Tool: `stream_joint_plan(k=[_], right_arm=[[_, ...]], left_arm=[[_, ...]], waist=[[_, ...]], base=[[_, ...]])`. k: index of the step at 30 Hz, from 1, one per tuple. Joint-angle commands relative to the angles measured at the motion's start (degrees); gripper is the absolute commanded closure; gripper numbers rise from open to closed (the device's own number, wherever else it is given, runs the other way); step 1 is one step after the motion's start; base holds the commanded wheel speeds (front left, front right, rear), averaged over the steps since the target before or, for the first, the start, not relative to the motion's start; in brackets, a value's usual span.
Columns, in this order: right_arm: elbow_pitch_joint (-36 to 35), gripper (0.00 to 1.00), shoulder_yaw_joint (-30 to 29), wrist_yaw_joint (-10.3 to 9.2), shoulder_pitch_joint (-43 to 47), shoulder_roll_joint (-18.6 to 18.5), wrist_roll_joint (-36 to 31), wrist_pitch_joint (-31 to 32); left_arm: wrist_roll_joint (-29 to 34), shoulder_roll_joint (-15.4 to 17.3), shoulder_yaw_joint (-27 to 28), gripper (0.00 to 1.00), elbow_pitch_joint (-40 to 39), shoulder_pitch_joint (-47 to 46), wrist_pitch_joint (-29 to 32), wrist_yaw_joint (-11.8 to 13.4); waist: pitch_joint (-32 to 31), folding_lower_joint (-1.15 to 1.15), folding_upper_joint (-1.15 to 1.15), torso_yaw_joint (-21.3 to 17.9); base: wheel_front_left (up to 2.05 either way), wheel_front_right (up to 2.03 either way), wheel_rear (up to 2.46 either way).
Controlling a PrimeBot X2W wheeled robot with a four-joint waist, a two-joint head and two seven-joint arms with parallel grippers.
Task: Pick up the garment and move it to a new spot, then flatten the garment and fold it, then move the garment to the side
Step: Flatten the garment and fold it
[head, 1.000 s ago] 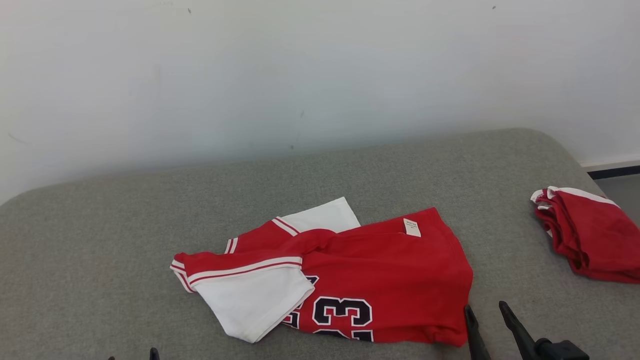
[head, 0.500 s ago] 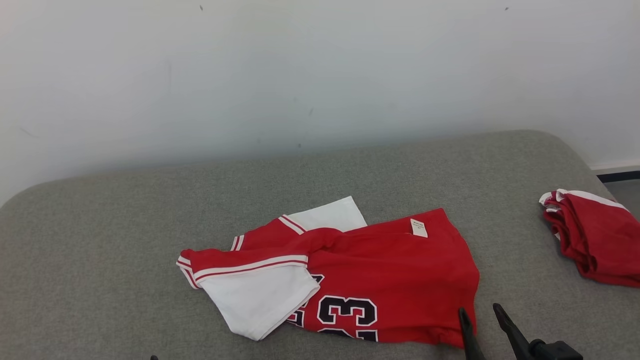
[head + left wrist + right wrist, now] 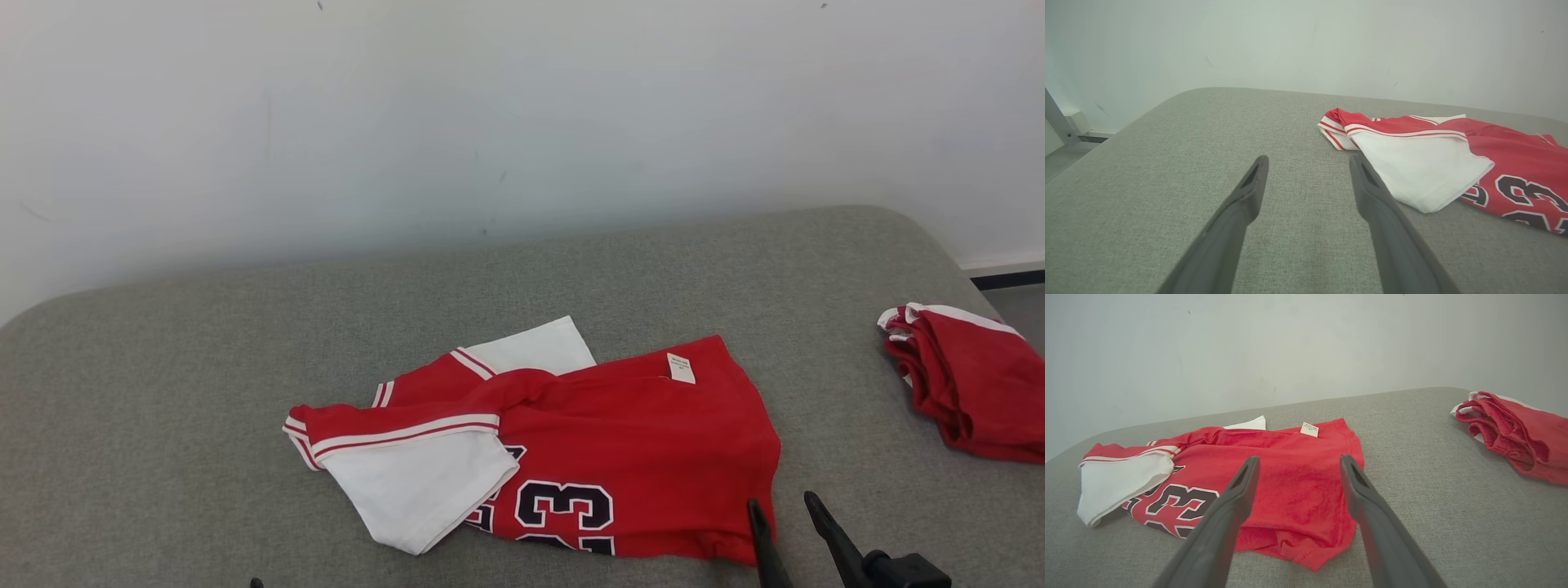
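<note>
Position of garment (image 3: 620, 457): front-centre of the grey worktop (image 3: 163, 425), lying loose and partly doubled over, white sleeve (image 3: 416, 490) flopped across the numbered red panel, care label (image 3: 680, 367) showing at the far hem. Well apart from the second red bundle (image 3: 971, 384) at the right edge.

State of right claw (image 3: 1299, 458): spread wide, empty, poised over the garment's near right corner; contact not discernible.
State of left claw (image 3: 1308, 159): spread wide, empty, over bare worktop just beside the white sleeve.

Handling, as judged: light, limp knit. No stiffness; likely to sag and trail from any single hold. Not fragile. Some risk of slipping out of a shallow pinch, and of dragging on the cloth-covered worktop.

Take hold at two well-separated edges: the doubled red hem corner on the right, the striped shoulder band on the left. Pinch through all layers at a seam, not one flat ply. Lift both sides together.
</note>
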Motion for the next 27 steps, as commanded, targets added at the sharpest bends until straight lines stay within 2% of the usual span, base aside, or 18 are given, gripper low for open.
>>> stream_joint_plan(k=[1,8,14,21,27], right_arm=[[-0.09,0.00,-0.05,-0.15,-0.38,-0.16,0.27,-0.01],[0.44,0.00,-0.31,-0.15,-0.78,-0.29,0.49,0.09],[2.04,0.00,-1.88,-0.15,-3.33,-1.43,1.18,4.53],[3.79,0.00,-0.50,-0.15,-10.80,-4.39,2.31,13.78],[5.58,0.00,2.22,-0.15,-18.60,-6.61,2.98,17.01]], left_arm=[[0.11,-0.09,-0.01,0.00,0.13,-0.66,-0.17,0.06],[0.58,-0.09,-0.72,0.00,1.20,-1.26,-0.17,-0.43],[-0.94,-0.08,-3.41,0.00,4.55,-4.62,-0.17,-1.78],[-1.25,-0.05,-9.16,0.00,17.21,-14.14,0.65,-3.47],[-1.39,-0.03,-10.42,0.00,25.29,-22.17,3.81,-2.16]], waist=[[0.05,0.00,0.00,0.03],[0.53,0.00,0.00,0.08],[1.73,0.00,0.00,0.13],[3.89,0.00,0.00,-0.89],[6.40,0.00,0.00,-2.17]], base=[[0.00,0.00,0.00],[0.00,0.00,0.00],[0.00,0.00,0.00],[0.00,0.00,0.00],[0.00,0.00,0.00]])
